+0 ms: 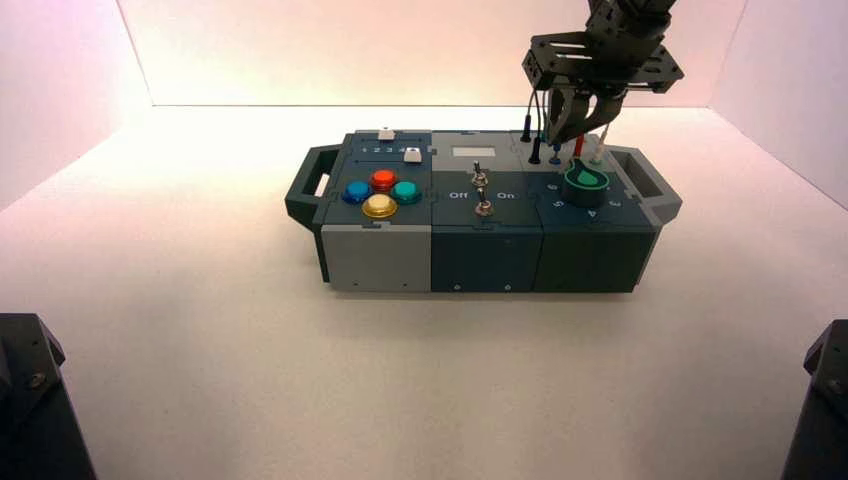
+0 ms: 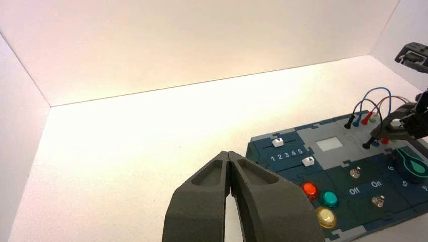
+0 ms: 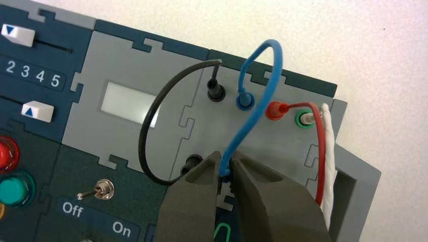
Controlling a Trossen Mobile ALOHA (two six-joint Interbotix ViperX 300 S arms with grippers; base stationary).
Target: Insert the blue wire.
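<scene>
The blue wire (image 3: 272, 80) arches from the box's blue far socket (image 3: 245, 101) to the right end effector (image 3: 224, 160), clamped on its near end, over the right-hand panel. It looks light and springy; the stiff plug is the better hold. The right wrist view shows this pinch; the left wrist view adds the left arm's end effector (image 2: 228, 156), closed, held well above the table.
</scene>
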